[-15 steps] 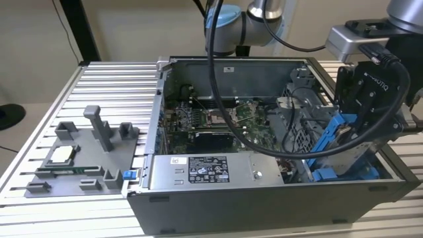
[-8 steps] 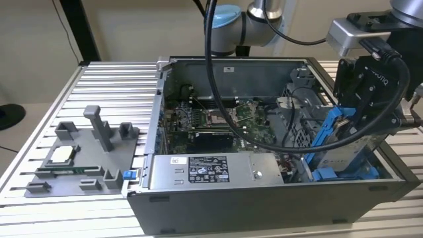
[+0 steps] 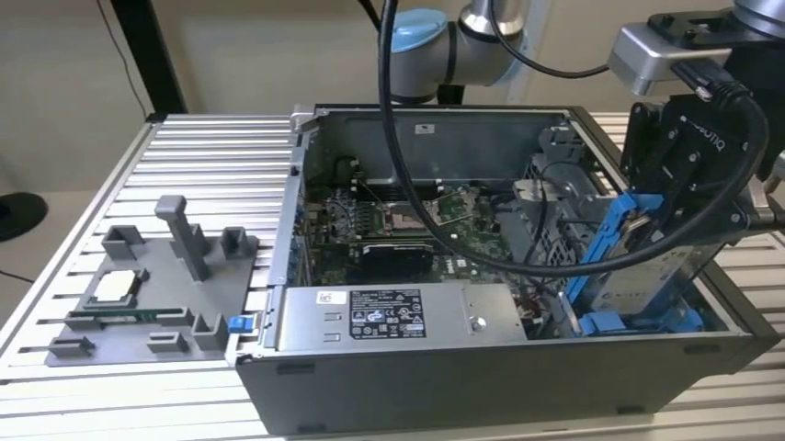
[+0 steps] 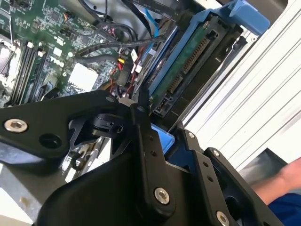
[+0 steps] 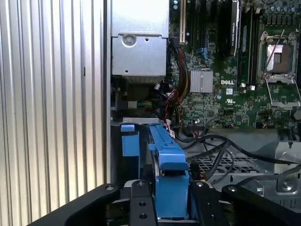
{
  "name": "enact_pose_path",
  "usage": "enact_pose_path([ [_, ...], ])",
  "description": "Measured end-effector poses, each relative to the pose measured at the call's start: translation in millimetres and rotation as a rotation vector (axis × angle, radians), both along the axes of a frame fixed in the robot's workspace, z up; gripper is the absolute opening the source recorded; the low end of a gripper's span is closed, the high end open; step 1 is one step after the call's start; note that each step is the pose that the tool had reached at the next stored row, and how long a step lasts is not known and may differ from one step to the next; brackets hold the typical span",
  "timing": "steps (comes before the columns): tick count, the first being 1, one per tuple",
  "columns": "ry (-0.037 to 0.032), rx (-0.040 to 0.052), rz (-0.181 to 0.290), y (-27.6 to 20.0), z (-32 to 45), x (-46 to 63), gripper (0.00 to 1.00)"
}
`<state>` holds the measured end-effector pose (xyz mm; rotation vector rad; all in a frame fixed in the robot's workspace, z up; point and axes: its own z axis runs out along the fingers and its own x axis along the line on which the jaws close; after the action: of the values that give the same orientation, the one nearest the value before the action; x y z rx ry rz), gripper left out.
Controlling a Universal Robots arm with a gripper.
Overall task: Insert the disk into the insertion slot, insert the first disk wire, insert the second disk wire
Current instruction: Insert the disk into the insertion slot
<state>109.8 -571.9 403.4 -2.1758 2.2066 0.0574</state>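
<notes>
My gripper [image 3: 668, 230] hangs over the right front corner of the open computer case and is shut on the disk [image 3: 663, 271]. The disk is a silver-grey drive in a bright blue carrier, held tilted with its lower end down in the insertion slot [image 3: 638, 323], whose blue rails show below it. In the first wrist view the black fingers [image 5: 141, 202] flank the blue carrier [image 5: 171, 176]. The second wrist view shows the disk's connector edge [image 4: 188, 66] beyond my gripper [image 4: 141, 117]. Loose cables [image 5: 211, 141] lie beside the bay; I cannot tell which are the disk wires.
The silver power supply box [image 3: 392, 317] sits along the case front, with the motherboard [image 3: 405, 220] behind it. A grey fixture tray with upright posts [image 3: 160, 294] stands on the ribbed table at the exterior view's left. The arm's thick black cable [image 3: 491, 257] loops across the case. A person's arm [image 4: 282, 188] is nearby.
</notes>
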Motion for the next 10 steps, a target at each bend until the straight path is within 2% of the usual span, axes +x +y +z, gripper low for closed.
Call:
enact_pose_path([
  [10, -0.0017, 0.0003, 0.000, -0.7, -14.7, -0.2, 0.00],
])
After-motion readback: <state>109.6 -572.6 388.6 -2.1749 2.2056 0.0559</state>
